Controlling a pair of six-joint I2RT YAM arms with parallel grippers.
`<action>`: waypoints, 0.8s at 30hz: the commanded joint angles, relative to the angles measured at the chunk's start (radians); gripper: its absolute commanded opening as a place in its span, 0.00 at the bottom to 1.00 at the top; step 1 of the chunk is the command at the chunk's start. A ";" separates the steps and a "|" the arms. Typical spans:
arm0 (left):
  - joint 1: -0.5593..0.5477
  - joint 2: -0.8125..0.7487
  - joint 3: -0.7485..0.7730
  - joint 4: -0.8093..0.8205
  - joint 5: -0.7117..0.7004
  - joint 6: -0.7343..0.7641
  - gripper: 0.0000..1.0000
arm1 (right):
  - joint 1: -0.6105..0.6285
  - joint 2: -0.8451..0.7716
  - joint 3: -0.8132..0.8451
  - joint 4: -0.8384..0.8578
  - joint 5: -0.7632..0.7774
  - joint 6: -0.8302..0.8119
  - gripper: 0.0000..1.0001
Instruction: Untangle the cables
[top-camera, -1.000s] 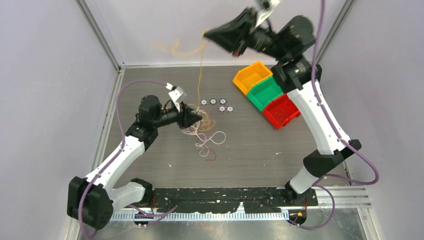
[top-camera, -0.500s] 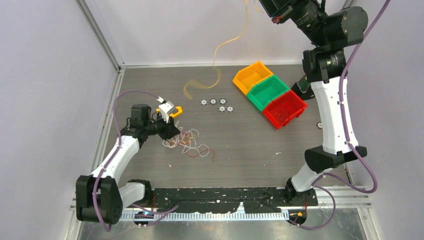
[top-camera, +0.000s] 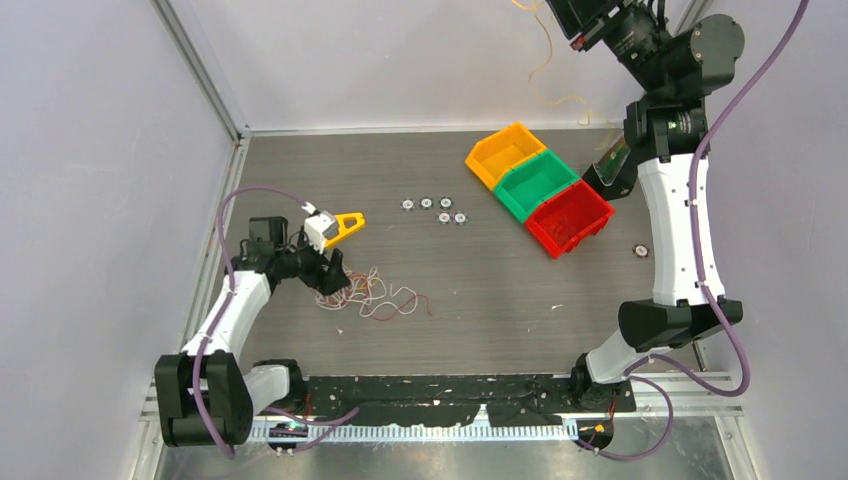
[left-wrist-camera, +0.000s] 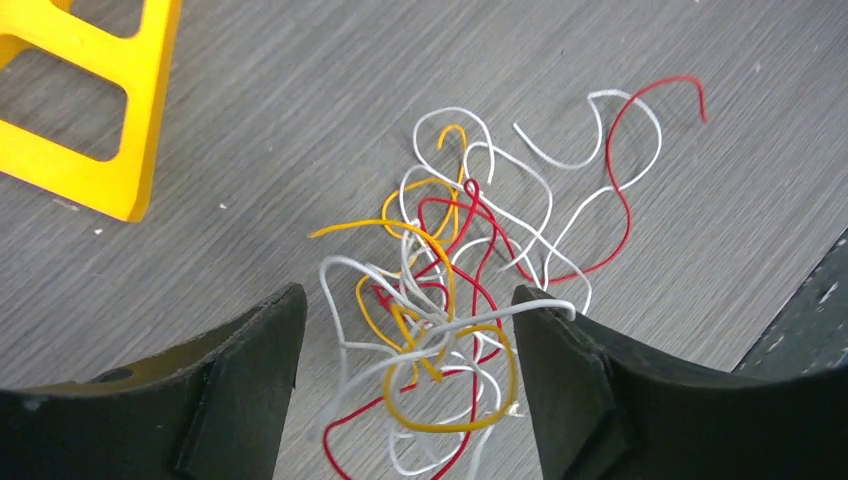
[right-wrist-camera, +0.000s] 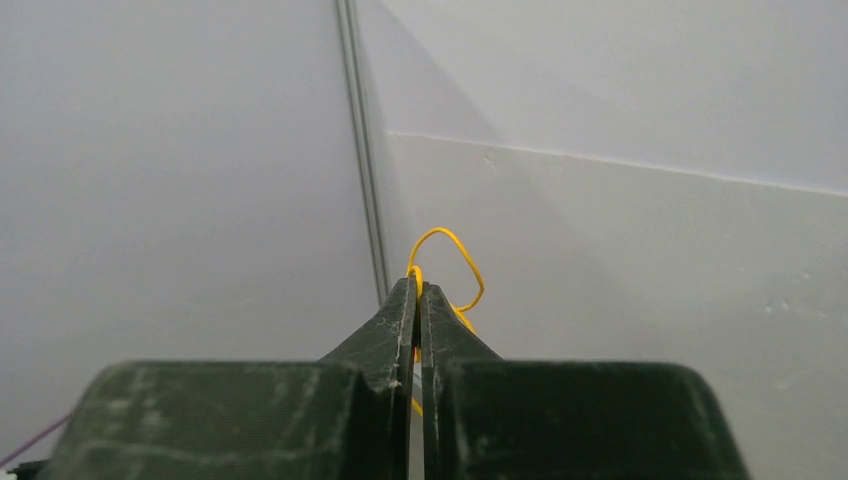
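From above, the left pincer sits low at the left end of a tangle of cables, white, red and yellow strands lying loose on the worktop beside a yellow frame piece. Well apart, the right arm reaches high toward the back wall. The right pincer is partly cropped by the top edge, and a single yellow cable dangles from it, clear of the worktop and above the orange bin, green bin and red bin. The left wrist view shows the left pincer spread wide, its jaws straddling the near part of the tangle of cables without clamping any strand; red and white loops trail off toward the far right. The right wrist view shows the right pincer closed tight on the yellow cable, a small loop of which pokes out past the tips against the wall. One strand appears to be freed, so the step in hand is likely setting it aside. The next move probably calls for the left pincer to pin or pick one strand at the edge of the pile, not the knotted middle, where several would lift together.
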 joint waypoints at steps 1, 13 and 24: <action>0.003 -0.025 0.108 0.023 0.033 -0.067 0.82 | -0.041 -0.054 -0.130 -0.019 -0.021 -0.143 0.05; 0.003 -0.056 0.309 0.036 0.054 -0.280 1.00 | -0.125 0.097 -0.215 0.057 -0.008 -0.284 0.05; 0.004 -0.070 0.323 0.037 0.022 -0.316 1.00 | -0.124 0.426 0.030 0.058 0.019 -0.264 0.05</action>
